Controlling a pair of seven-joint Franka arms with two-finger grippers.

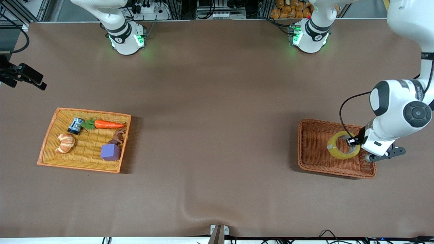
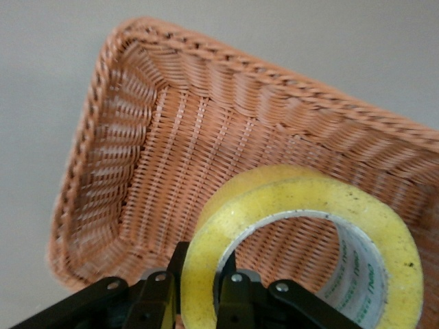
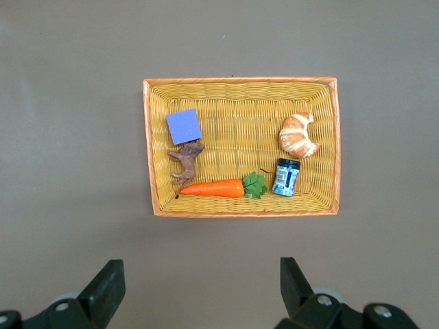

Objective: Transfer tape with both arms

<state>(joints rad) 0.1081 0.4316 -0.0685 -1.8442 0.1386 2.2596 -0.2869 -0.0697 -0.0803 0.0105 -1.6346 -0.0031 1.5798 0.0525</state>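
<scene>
The tape (image 1: 343,145), one roll, is held above the brown basket (image 1: 315,159) at the left arm's end of the table. The yellow tray (image 3: 241,88) holds one each: cube (image 3: 184,126), toy animal (image 3: 186,162), carrot (image 3: 214,188), jar (image 3: 286,177), croissant (image 3: 298,135). My right gripper (image 3: 199,288) waits high above that tray, fingers spread. My left gripper (image 2: 199,288) reaches down above the basket, pinching the tape's wall.

Brown-covered table (image 1: 217,101), cluttered racks

Glossy translucent tape (image 2: 302,226), rough woven wicker basket (image 2: 171,137), matt tablecloth (image 1: 217,101)
</scene>
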